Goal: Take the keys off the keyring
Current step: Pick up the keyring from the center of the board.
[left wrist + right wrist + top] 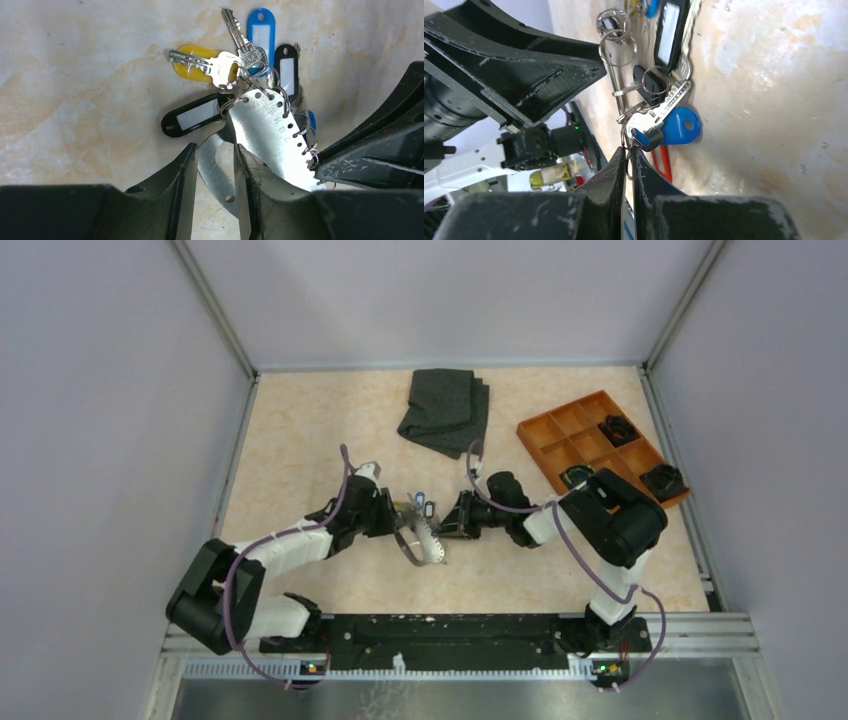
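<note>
Top view, as I see it from my station: a pale marbled tabletop (300,440) enclosed by plain lilac-grey walls (100,390) with aluminium corner posts (215,310). A folded dark cloth (445,410) lies at 12 o'clock; an orange compartment tray (560,410) holding black clumps (617,428) sits at 2 o'clock. The keyring (265,130), a pale perforated metal band, lies at centre with the keys (225,65) fanned on the surface. From 9 o'clock, the left gripper (215,150) is open at the band. From 3 o'clock, the right gripper (630,152) has its fingers drawn together, nipping the wire loop of a blue-headed key (679,125).
</note>
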Tool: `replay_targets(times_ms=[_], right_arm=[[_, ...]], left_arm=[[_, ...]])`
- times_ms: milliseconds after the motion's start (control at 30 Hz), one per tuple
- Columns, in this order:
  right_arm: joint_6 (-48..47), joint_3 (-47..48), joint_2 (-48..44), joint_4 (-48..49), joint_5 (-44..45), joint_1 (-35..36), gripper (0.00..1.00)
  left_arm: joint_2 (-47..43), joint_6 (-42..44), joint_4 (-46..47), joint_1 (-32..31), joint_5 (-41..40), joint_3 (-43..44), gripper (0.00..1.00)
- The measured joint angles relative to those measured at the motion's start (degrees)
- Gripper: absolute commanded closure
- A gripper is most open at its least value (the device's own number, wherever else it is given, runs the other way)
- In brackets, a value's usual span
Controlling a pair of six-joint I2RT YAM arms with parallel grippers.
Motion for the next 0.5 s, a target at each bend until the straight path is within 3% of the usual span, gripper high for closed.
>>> replay_targets(times_ms=[367, 500], right_arm=[[7.2, -0.7, 2.0, 9.9, -1.3, -0.3, 1.0], [10.5, -1.7, 3.3, 13.3, -1.8, -0.4, 1.0]], left_arm=[[-11.3, 0.5, -4.8, 11.9, 11.3, -2.3, 0.46], [-13.8, -1.1, -5.0, 13.3, 15.5, -5.8, 0.41]])
